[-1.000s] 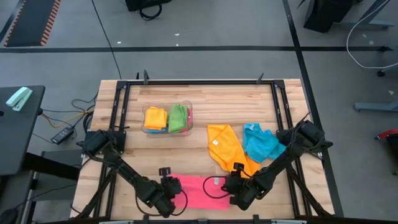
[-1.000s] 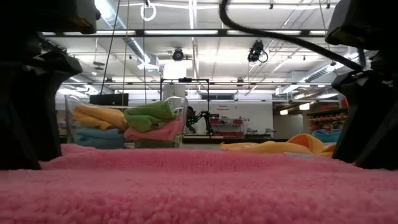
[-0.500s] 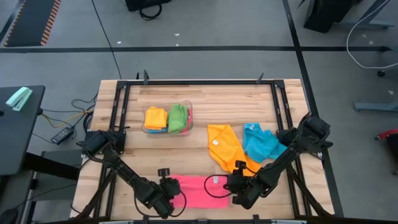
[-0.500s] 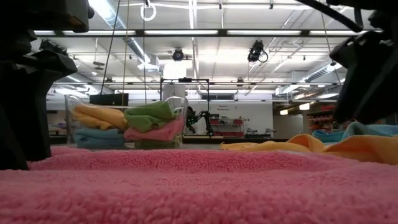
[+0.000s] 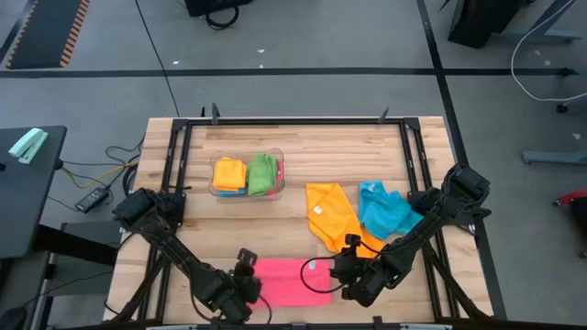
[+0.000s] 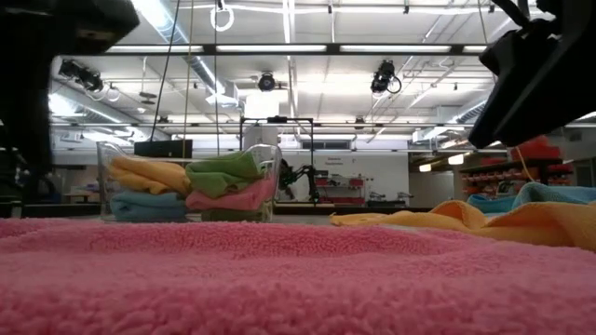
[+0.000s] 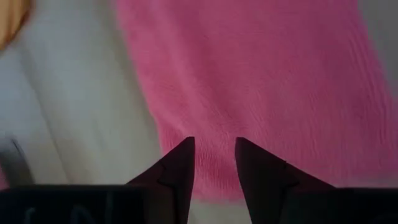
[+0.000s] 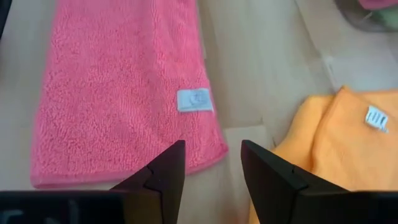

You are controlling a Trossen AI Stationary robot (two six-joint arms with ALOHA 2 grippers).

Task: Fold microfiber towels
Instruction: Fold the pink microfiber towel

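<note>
A pink microfiber towel [image 5: 292,282] lies flat as a rectangle near the table's front edge, a white label [image 8: 194,99] on its top. My left gripper [image 7: 213,148] hovers open over the towel's left end [image 7: 261,81]. My right gripper [image 8: 211,150] hovers open just off its right end [image 8: 124,93]. An orange towel [image 5: 335,218] and a blue towel [image 5: 383,209] lie crumpled at the right middle of the table. In the low view the pink towel [image 6: 298,279] fills the foreground.
A clear plastic bin [image 5: 248,174] at the middle left holds folded orange, green, blue and pink towels [image 6: 186,181]. The orange towel [image 8: 336,143] lies close beyond my right gripper. A black frame rail [image 5: 293,120] runs around the wooden tabletop.
Both grippers have gone up, away from the pink towel, and in the low view their dark fingers have left the towel's two ends. My left gripper has also rolled about its own axis. The towel has stayed flat in place.
</note>
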